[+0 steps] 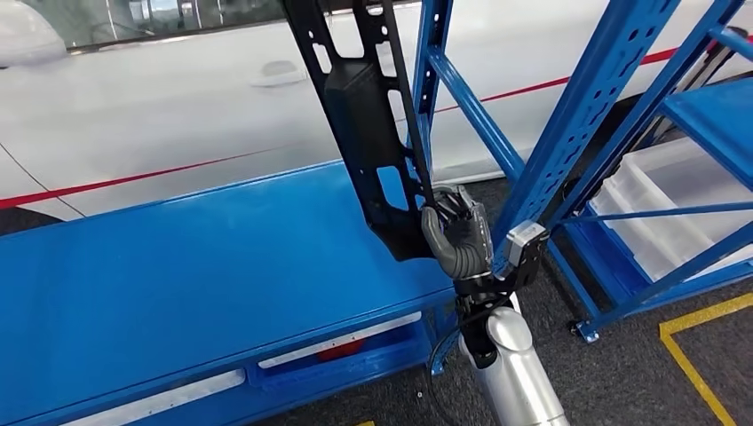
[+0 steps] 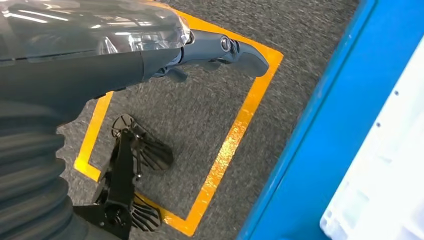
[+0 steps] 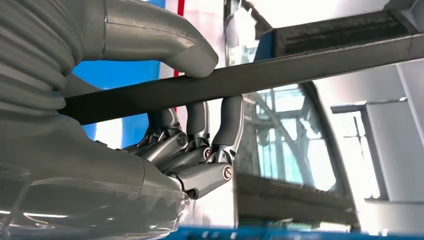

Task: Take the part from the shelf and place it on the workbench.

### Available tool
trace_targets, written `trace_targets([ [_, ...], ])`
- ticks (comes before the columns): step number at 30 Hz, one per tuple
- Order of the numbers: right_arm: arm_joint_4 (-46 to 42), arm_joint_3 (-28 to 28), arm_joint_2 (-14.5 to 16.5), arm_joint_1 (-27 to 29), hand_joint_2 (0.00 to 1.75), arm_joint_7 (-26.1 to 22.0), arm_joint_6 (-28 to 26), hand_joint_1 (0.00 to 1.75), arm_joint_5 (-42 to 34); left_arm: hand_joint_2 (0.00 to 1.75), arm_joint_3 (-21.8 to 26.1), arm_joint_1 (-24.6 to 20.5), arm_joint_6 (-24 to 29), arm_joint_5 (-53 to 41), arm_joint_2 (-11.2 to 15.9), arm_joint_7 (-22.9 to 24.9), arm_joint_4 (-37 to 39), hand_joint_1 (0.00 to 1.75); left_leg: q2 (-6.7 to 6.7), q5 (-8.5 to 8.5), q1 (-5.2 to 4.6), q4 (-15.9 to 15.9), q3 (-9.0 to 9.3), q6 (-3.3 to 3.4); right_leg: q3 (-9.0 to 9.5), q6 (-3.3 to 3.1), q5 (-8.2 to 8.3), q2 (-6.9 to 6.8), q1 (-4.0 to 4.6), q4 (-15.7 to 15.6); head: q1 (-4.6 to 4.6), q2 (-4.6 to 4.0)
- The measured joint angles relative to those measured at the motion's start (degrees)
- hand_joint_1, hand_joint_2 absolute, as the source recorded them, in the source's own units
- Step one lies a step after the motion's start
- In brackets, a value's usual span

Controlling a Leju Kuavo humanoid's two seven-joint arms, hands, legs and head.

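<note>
Blue workbench (image 1: 178, 266) | right hand (image 1: 457, 238) grips black part (image 1: 368, 133) | long axis upright, leaning left

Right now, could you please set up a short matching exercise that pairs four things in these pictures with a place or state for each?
Things:
1. black part
2. workbench
3. white bin
4. left hand

Place or state:
A. on a low rack shelf
B. hanging over yellow floor tape, holding nothing
C. held upright by the right hand
D. blue top, beside the rack

Pairs: 1-C, 2-D, 3-A, 4-B
</note>
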Motion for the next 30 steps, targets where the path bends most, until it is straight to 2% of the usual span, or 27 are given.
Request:
trace_targets([
  [1,0.0,0.0,0.0,0.0,1.75,0.0,0.4,1.66,-0.1,1.75,0.2,0.0,0.0,0.1,0.0,0.0,0.0,0.0,0.14,0.36,0.01,-0.1,-0.38,0.55,-0.19,0.37,0.14,0.08,-0.1,0.0,-0.01,0.0],
  [2,0.0,0.1,0.0,0.0,1.75,0.0,0.7,1.66,-0.2,1.75,0.3,0.0,-0.1,0.1,0.1,-0.1,0.0,0.0,0.28,0.92,-0.01,-0.1,-0.86,1.25,-0.58,0.63,-0.71,0.14,-0.21,0.4,0.02,0.0],
  [3,0.0,0.1,0.0,0.0,1.75,0.0,0.9,1.66,-0.3,1.75,0.4,0.1,-0.1,0.2,0.1,-0.1,0.0,0.0,0.43,1.57,0.0,-0.2,-1.45,1.95,-1.22,0.79,-2.53,0.16,-0.28,1.9,0.04,0.0],
  [4,0.1,0.1,0.0,0.0,1.75,0.1,1.0,1.66,-0.5,1.75,0.4,0.1,-0.2,0.2,0.1,-0.2,0.0,0.0,0.57,2.24,-0.06,-0.2,-2.12,2.48,-2.11,0.82,-5.23,0.18,-0.27,4.5,0.08,0.0],
  [5,0.1,0.1,0.0,-0.1,1.75,0.1,1.1,1.66,-0.7,1.75,0.5,0.1,-0.2,0.2,0.2,-0.3,0.0,0.0,0.6,2.87,-0.24,-0.2,-2.93,2.8,-3.09,0.81,-8.18,0.19,-0.15,8.1,0.11,0.0],
  [6,0.2,0.1,0.0,-0.1,1.75,0.1,1.1,1.66,-0.9,1.75,0.7,0.2,-0.3,0.3,0.2,-0.4,0.0,0.0,0.64,3.47,-0.46,-0.2,-3.71,2.98,-3.88,0.76,-10.32,0.2,-0.03,11.8,0.11,0.0],
  [7,0.4,0.1,0.0,0.0,1.75,0.1,1.1,1.66,-1.0,1.75,0.8,0.3,-0.3,0.3,0.2,-0.4,0.0,0.0,0.68,4.06,-0.71,-0.1,-4.5,3.09,-4.15,0.63,-11.34,0.22,0.14,14.7,0.13,0.0],
  [8,0.5,0.1,0.0,0.0,1.75,0.1,1.1,1.66,-1.1,1.75,0.8,0.3,-0.3,0.3,0.3,-0.5,0.0,0.0,0.7,4.62,-0.98,-0.1,-5.25,3.17,-3.67,0.39,-11.21,0.23,0.32,16.0,0.13,0.0],
  [9,0.7,0.1,0.0,0.0,1.75,0.2,1.1,1.66,-1.1,1.75,0.9,0.4,-0.3,0.3,0.3,-0.5,0.0,0.0,0.69,5.18,-1.26,-0.1,-5.97,3.22,-2.07,-0.07,-10.07,0.27,0.6,15.1,0.13,0.0],
  [11,0.8,0.1,0.0,-0.1,1.75,0.4,1.1,1.66,-1.2,1.75,1.1,0.5,-0.3,0.3,0.3,-0.5,0.0,0.0,0.64,6.21,-1.71,-0.1,-7.12,3.21,3.63,-1.64,-8.03,0.44,1.39,8.1,0.12,0.0],
  [12,0.8,0.2,0.1,-0.2,1.75,0.6,1.1,1.66,-1.3,1.75,1.1,0.5,-0.4,0.3,0.2,-0.6,0.0,0.0,0.62,6.7,-1.88,-0.1,-7.53,3.1,6.67,-2.47,-7.95,0.46,1.81,3.7,0.11,0.0],
  [13,0.8,0.2,0.1,-0.3,1.75,0.7,1.1,1.66,-1.4,1.75,1.2,0.6,-0.4,0.3,0.2,-0.6,0.0,0.0,0.62,7.16,-1.9,-0.1,-7.73,2.9,8.74,-2.97,-8.15,0.46,2.14,0.6,0.11,0.0],
  [14,0.8,0.2,0.1,-0.3,1.75,0.8,1.1,1.66,-1.5,1.75,1.3,0.6,-0.5,0.3,0.2,-0.6,0.0,0.0,0.65,7.62,-1.79,-0.3,-7.83,2.62,9.92,-3.3,-8.46,0.46,2.46,-1.5,0.11,0.0],
  [16,0.8,0.2,0.1,-0.4,1.75,0.9,1.1,1.66,-1.8,1.75,1.6,0.8,-0.6,0.3,0.3,-0.7,0.0,0.0,0.69,8.47,-1.67,-0.7,-7.92,1.95,9.89,-3.47,-7.49,0.4,2.48,-2.5,0.11,0.0],
  [17,0.9,0.2,0.2,-0.4,1.75,0.9,1.1,1.66,-1.9,1.75,1.7,0.8,-0.7,0.4,0.4,-0.7,0.0,0.0,0.67,8.21,-1.63,-0.5,-8.15,1.63,9.66,-3.72,-6.83,0.31,2.34,-3.0,0.11,0.0],
  [18,0.9,0.2,0.2,-0.4,1.75,0.9,1.1,1.66,-1.9,1.75,1.7,0.9,-0.8,0.4,0.4,-0.7,0.0,0.0,0.66,6.72,-1.62,0.5,-8.64,1.32,9.18,-4.05,-6.02,0.2,2.1,-3.3,0.11,0.0],
  [19,1.0,0.3,0.3,-0.4,1.75,0.9,1.1,1.66,-1.9,1.75,1.8,1.0,-0.8,0.5,0.5,-0.7,0.0,0.0,0.66,4.3,-1.56,2.5,-9.37,1.03,8.57,-4.31,-5.2,0.09,1.87,-3.7,0.11,0.0],
  [21,1.2,0.3,0.5,-0.2,1.75,0.9,1.2,1.66,-2.0,1.75,1.9,1.1,-0.9,0.6,0.7,-0.7,0.0,0.0,0.68,-1.66,-1.23,9.7,-11.19,0.39,6.76,-4.56,-3.73,0.01,1.86,-3.7,0.09,0.0],
  [22,1.3,0.3,0.5,-0.1,1.75,0.9,1.3,1.66,-2.0,1.75,1.9,1.2,-0.8,0.6,0.8,-0.7,0.0,0.0,0.69,-3.05,-1.08,13.2,-11.74,0.08,5.81,-4.49,-3.04,-0.01,1.84,-3.6,0.09,0.0],
  [23,1.4,0.3,0.5,0.0,1.75,0.9,1.4,1.66,-2.0,1.75,2.0,1.2,-0.8,0.7,0.9,-0.7,0.0,0.0,0.69,-3.06,-0.94,15.6,-11.74,-0.2,4.8,-4.37,-2.35,-0.05,1.79,-3.5,0.08,0.0],
  [24,1.6,0.4,0.6,0.1,1.75,0.9,1.5,1.66,-2.0,1.75,2.1,1.3,-0.7,0.7,1.0,-0.7,0.0,0.0,0.69,-1.69,-0.81,16.1,-10.86,-0.41,3.79,-4.18,-1.72,-0.07,1.71,-3.3,0.08,0.0],
  [25,1.7,0.5,0.6,0.2,1.75,0.9,1.6,1.66,-2.0,1.75,2.2,1.3,-0.5,0.7,1.1,-0.7,0.0,0.0,0.7,0.17,-0.68,14.6,-8.99,-0.6,2.77,-3.95,-1.12,-0.08,1.6,-3.0,0.08,0.0],
  [26,1.7,0.7,0.6,0.3,1.75,0.9,1.7,1.66,-2.0,1.75,2.3,1.3,-0.4,0.7,1.2,-0.7,0.0,0.0,0.7,1.4,-0.53,11.3,-6.12,-0.74,1.87,-3.66,-0.59,-0.08,1.51,-2.6,0.08,0.0],
  [27,1.8,0.8,0.6,0.3,1.75,0.9,1.8,1.66,-2.0,1.75,2.3,1.3,-0.3,0.8,1.3,-0.7,0.0,0.0,0.68,1.49,-0.47,6.6,-2.64,-0.77,1.09,-3.36,-0.17,-0.08,1.51,-2.2,0.08,0.0],
  [28,1.8,1.0,0.6,0.3,1.75,0.9,1.8,1.66,-2.0,1.75,2.5,1.3,-0.2,0.8,1.5,-0.7,0.0,0.0,0.64,0.81,-0.49,2.5,0.2,-0.44,0.58,-3.03,0.25,-0.08,1.55,-1.8,0.08,0.01],
  [29,1.8,1.1,0.7,0.3,1.75,0.9,1.9,1.66,-2.0,1.75,2.6,1.3,-0.1,0.9,1.6,-0.7,0.0,0.0,0.59,-0.11,-0.58,-0.4,2.09,-0.03,0.29,-2.71,0.68,-0.09,1.61,-1.5,0.08,0.01],
  [30,1.8,1.3,0.7,0.4,1.75,0.9,1.9,1.66,-2.0,1.75,2.8,1.4,0.0,1.1,1.6,-0.8,0.0,0.0,0.54,-0.66,-0.77,-1.9,2.83,0.51,0.14,-2.37,1.14,-0.1,1.65,-1.4,0.08,0.01],
])
